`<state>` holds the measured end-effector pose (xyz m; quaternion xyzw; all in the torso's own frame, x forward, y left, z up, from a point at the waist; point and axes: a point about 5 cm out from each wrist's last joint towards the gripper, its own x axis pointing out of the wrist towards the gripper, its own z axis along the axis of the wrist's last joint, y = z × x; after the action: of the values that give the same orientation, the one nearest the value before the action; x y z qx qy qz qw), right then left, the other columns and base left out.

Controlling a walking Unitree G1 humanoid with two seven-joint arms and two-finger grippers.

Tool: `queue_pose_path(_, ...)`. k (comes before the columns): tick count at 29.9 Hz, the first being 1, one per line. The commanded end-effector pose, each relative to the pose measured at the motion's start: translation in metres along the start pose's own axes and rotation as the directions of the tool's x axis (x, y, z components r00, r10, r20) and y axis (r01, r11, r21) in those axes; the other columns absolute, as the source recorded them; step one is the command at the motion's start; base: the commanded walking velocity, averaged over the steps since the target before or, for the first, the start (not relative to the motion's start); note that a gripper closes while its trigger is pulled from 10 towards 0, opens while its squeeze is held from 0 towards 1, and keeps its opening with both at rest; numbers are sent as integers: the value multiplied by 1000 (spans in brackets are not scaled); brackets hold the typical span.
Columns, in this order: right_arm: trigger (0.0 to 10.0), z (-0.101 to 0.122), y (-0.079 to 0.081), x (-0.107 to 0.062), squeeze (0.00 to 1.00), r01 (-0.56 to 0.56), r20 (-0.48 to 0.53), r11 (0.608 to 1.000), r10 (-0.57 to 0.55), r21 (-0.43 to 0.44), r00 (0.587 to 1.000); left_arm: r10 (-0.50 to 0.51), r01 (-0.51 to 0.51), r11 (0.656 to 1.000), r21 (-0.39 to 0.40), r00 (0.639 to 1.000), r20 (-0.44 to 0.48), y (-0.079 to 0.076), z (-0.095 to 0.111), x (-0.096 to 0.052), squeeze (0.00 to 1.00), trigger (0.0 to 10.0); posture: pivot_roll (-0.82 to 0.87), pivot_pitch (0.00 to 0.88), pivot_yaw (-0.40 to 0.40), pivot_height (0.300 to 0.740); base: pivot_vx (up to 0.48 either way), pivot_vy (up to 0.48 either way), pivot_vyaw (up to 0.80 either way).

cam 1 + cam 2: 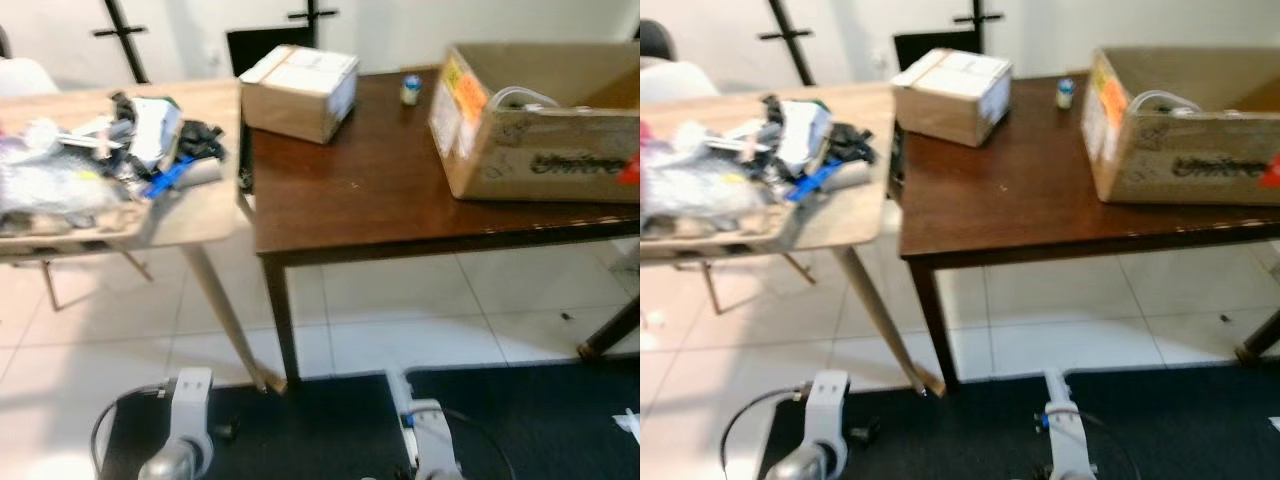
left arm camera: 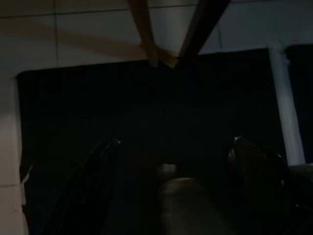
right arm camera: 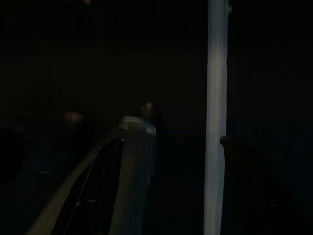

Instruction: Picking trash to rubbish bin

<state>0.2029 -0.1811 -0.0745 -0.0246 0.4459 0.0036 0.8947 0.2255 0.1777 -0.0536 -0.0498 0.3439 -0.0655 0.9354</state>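
Observation:
A heap of trash [image 1: 95,160], made of plastic wrappers, white paper, black bits and a blue strip, covers the light wooden table [image 1: 205,215] at the left. A small bottle [image 1: 410,89] stands at the back of the dark brown table [image 1: 350,200]. Both silver arms hang low in front of me, the left arm [image 1: 185,420] and the right arm [image 1: 425,430] over a black mat [image 1: 320,420]. In the dark left wrist view my left gripper [image 2: 173,144] is open above the mat. My right gripper [image 3: 171,142] also looks open, with nothing between its fingers.
On the brown table sit a closed cardboard box [image 1: 300,92] and a large open carton [image 1: 540,120] with a cable inside. Table legs [image 1: 280,320] stand close ahead. A white scrap [image 1: 628,422] lies on the mat at far right. White tiles lie under the tables.

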Motion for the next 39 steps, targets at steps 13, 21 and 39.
queue_pose_path(13, 10000, -10, 4, -1, 0, -3, -28, 1000, 4, 19, 1000, 21, -20, 1000, 21, 999, -25, 6, -3, -2, 0, 10000, 6, 122, 41, 740, 0, 296, 0)
queue_pose_path(21, 10000, -9, 4, -1, 0, -1, -24, 1000, 2, 21, 1000, 29, -28, 998, 62, 999, -20, 7, 0, -2, 0, 10000, 6, 122, 41, 740, 0, -240, 0)
queue_pose_path(39, 10000, -8, 5, -1, 0, -4, -19, 1000, 4, 21, 1000, 71, -71, 996, 48, 998, 2, 11, 1, -2, 0, 10000, 2, 116, 44, 740, 0, -233, 0)
